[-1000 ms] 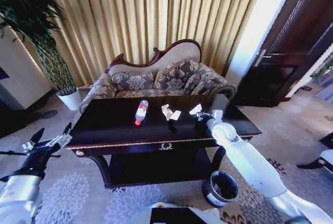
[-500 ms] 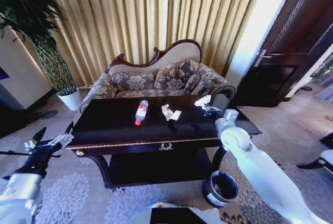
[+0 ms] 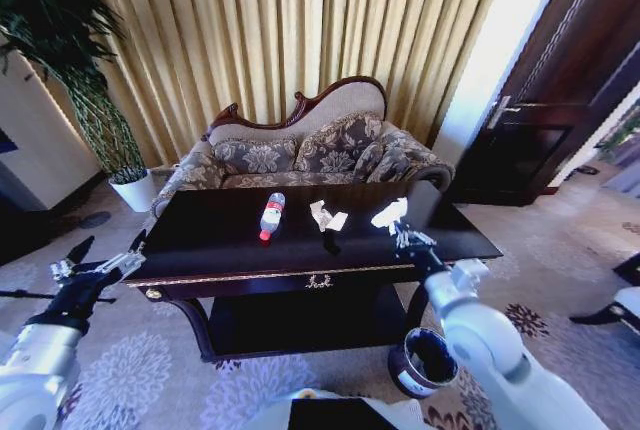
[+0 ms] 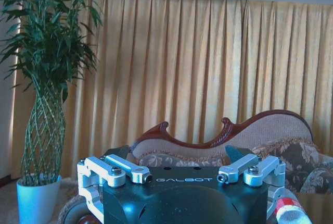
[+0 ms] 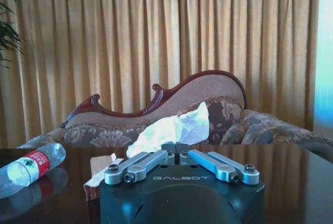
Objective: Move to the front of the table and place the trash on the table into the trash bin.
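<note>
I have a paper scrap pinched, lifted over the table's right end.

The glossy dark table stands before a patterned sofa and gold curtains. My right gripper is clamped on a crumpled white scrap, held above the right end. The bottle and two more scraps lie mid-table toward the back edge. The trash bin sits on the carpet below the front right corner; I can't tell its contents. My left gripper hangs spread wide off the left end.

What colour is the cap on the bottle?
Red; the bottle shows it best in the head view.
</note>
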